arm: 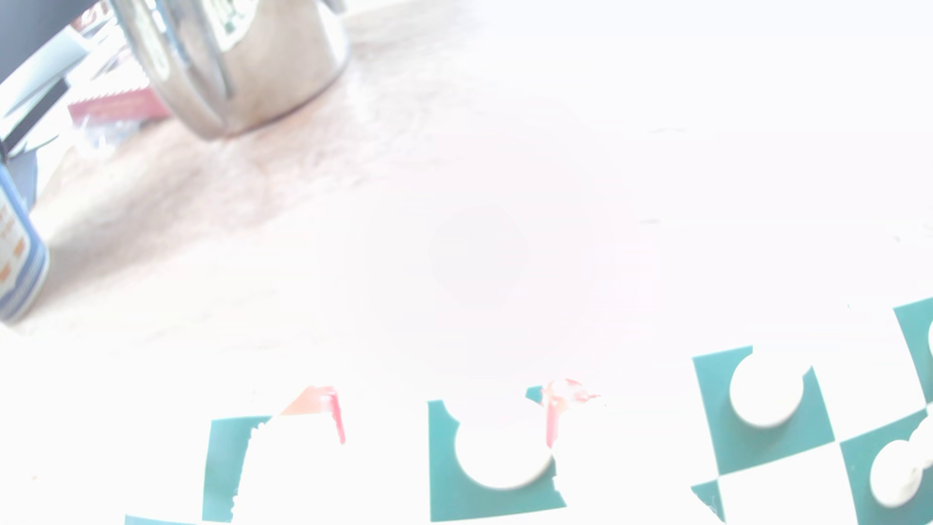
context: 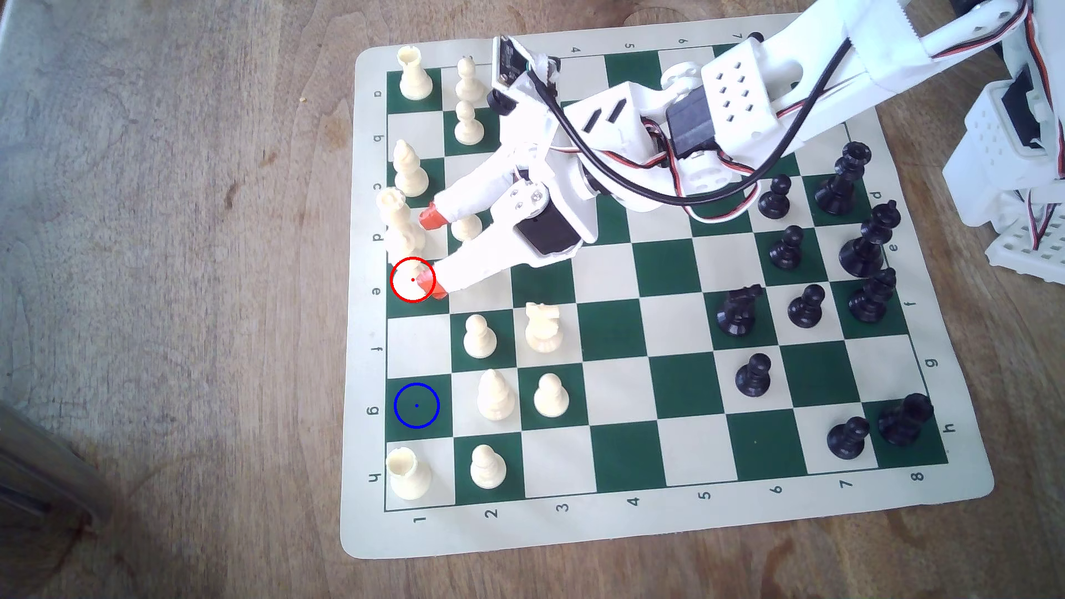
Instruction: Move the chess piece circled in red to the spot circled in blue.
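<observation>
The chess piece [context: 407, 272], tall and cream-white, stands inside the red ring on a green square at the board's edge on the exterior view's left. My gripper [context: 431, 249] is open and low over it, one orange fingertip [context: 427, 282] right beside the piece and the other [context: 431, 216] a square further back. A crowned cream piece [context: 394, 213] stands just behind the chess piece. In the washed-out wrist view, the piece's round base [arm: 502, 457] sits between the red tips of my gripper [arm: 442, 411]. The spot [context: 416, 405], a blue-ringed green square, is bare.
Near the spot stand a cream rook [context: 408, 473], several pawns, a bishop [context: 495, 396] and a knight [context: 543, 328]. Black pieces crowd the board on the exterior view's right. A metal pot [arm: 237, 65] and a can [arm: 15, 242] stand on the wooden table beyond the board.
</observation>
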`<action>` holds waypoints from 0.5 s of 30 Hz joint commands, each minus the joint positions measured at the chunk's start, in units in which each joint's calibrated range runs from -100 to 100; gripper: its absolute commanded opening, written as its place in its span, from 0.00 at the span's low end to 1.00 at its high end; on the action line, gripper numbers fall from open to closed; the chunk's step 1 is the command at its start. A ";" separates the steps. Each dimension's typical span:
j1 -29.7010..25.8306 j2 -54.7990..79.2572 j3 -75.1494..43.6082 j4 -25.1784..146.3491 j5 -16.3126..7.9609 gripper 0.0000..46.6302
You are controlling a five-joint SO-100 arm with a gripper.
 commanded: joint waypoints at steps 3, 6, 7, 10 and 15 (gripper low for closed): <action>0.50 -0.43 -5.97 -1.82 -0.24 0.44; 0.50 0.50 -7.42 -1.98 -0.29 0.41; 0.50 0.93 -7.87 -2.06 -0.29 0.41; 0.42 3.22 -10.04 -2.55 -0.29 0.41; 0.03 6.87 -12.31 -4.85 -0.29 0.41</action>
